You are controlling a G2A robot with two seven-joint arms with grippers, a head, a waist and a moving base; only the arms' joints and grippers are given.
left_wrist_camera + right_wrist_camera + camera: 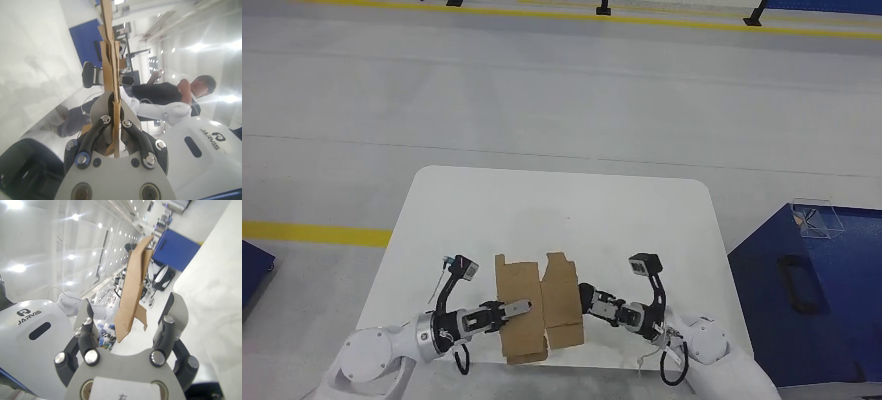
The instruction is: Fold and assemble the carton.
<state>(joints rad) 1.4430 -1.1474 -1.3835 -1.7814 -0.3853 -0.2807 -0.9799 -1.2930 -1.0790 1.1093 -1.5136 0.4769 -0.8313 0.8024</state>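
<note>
Lower centre of top view: flat carton (540,318), over the table (562,210). Pinched tight along one edge by left gripper (115,101); straddled by right gripper (130,308), spread wide, apparently without contact. Judged early stage: blank not yet opened. Next: needs right-side grip on opposite panel, then pulling apart.

A white table (542,200) with rounded corners stands on the pale floor. Just right of it sits a blue cabinet (832,320) with a clear box (817,215) on top. A yellow line (312,233) crosses the floor at left.
</note>
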